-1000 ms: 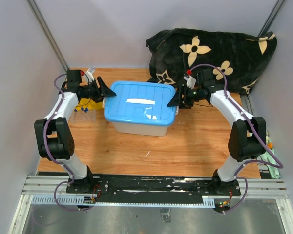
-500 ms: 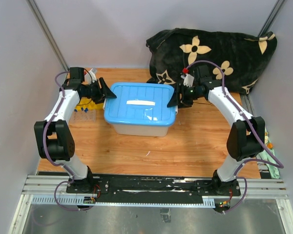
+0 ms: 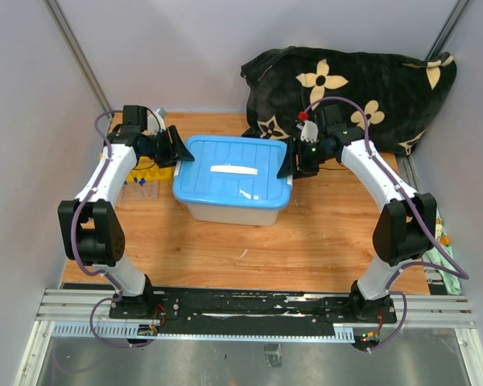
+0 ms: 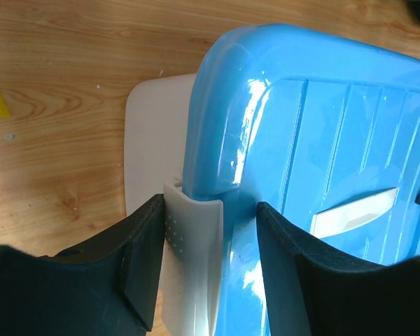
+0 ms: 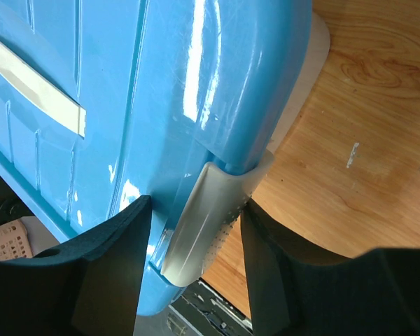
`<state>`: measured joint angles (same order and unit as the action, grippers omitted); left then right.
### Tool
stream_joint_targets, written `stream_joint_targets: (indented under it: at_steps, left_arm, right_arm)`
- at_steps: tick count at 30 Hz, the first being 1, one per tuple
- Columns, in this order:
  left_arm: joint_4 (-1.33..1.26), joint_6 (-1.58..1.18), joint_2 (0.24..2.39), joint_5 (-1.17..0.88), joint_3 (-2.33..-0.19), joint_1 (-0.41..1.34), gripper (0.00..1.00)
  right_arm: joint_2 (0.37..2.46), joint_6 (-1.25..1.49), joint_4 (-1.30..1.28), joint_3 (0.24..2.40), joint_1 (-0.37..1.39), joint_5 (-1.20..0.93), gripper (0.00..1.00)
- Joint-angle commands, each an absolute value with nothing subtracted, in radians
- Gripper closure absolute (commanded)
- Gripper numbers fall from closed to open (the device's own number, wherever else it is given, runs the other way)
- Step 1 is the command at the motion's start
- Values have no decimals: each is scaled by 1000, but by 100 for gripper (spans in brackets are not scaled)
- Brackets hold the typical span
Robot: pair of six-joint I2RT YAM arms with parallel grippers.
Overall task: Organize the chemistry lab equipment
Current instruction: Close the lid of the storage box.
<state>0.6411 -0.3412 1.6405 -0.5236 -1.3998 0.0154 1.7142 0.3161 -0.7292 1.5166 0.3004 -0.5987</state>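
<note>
My left pincer (image 4: 210,206) and right pincer (image 5: 194,206), both spread, straddle the lid's (image 4: 322,126) end clips (image 4: 192,266), bottom centre in each wrist view. They look like stiff, slick plastic, so I'd pinch there.

Two robot arms reach inward at centre frame, the left pincer (image 3: 179,151) at the left end and the right pincer (image 3: 285,166) at the right end of a white tub (image 3: 229,213) with a blue lid (image 3: 249,189) on the wooden tabletop (image 3: 322,241). A yellow rack (image 3: 149,173) sits at left; a flowered black cloth (image 3: 346,88) fills the upper right.
</note>
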Motion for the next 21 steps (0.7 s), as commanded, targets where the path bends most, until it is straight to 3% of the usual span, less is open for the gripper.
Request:
stream_joint_targets:
  at_steps: [1, 15, 21]
  left_arm:
    - [717, -367, 1628, -672, -1439, 123, 49]
    - [806, -355, 1632, -487, -1443, 165, 53]
    - [807, -359, 1635, -472, -1436, 171, 54]
  right_arm:
    - [1753, 252, -755, 1545, 407, -587, 49]
    - [1787, 222, -831, 1600, 469, -441, 50]
    - [1792, 206, -863, 1631, 481, -373, 69]
